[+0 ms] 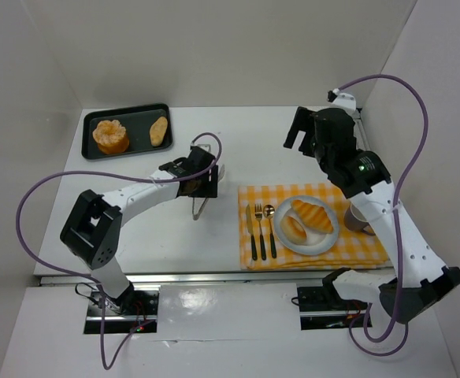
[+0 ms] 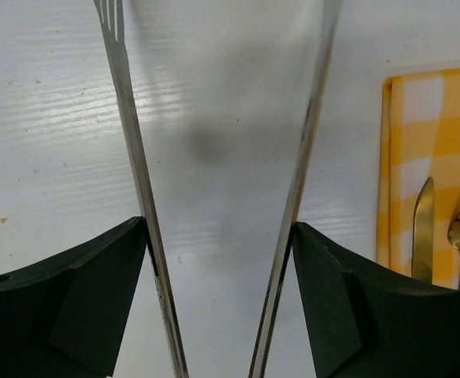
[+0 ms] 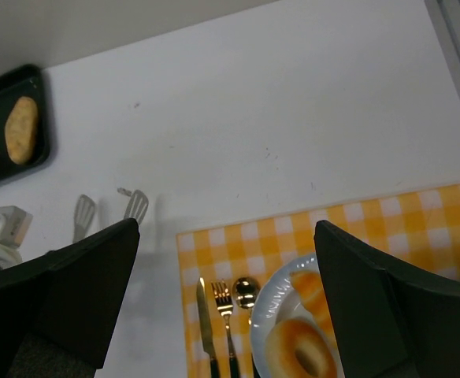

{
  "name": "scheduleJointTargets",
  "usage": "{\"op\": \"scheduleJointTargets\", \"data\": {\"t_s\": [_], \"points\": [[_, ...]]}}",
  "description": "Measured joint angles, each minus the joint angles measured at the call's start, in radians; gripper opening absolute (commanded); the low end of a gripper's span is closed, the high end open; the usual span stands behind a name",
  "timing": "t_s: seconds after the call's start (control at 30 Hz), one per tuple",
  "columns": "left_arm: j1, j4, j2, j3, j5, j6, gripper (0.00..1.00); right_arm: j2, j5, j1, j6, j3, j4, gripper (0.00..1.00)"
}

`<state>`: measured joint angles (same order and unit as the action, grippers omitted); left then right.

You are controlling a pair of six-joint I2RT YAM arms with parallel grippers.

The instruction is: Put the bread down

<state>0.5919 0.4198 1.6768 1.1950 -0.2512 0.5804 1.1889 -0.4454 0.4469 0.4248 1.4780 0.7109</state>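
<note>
Nearest in the top view, left arm reaches over the counter, left claw clamped on metal tongs (nothing between their blades). Two bread pieces lie on the plate, on a yellow checked mat beside knife, fork and spoon. Another roll lies on the black tray, far left. Left wrist: both fingers press the tongs' spread blades above the counter, mat edge at right. Right wrist: right claw stands wide apart, holding nothing, above mat and plate.
</note>
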Motion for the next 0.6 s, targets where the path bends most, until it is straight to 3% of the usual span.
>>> {"op": "scheduleJointTargets", "data": {"t_s": [0.03, 0.4, 0.6], "points": [[0.0, 0.0, 0.009, 0.0, 0.001, 0.001, 0.92, 0.006, 0.006, 0.0, 0.0, -0.015, 0.0, 0.99], [-0.032, 0.059, 0.015, 0.069, 0.027, -0.009, 0.93, 0.133, 0.063, -0.002, 0.0, -0.073, -0.009, 0.99], [-0.09, 0.111, -0.096, 0.125, 0.055, -0.031, 0.93, 0.245, 0.042, -0.002, 0.009, -0.064, 0.011, 0.99]]}}
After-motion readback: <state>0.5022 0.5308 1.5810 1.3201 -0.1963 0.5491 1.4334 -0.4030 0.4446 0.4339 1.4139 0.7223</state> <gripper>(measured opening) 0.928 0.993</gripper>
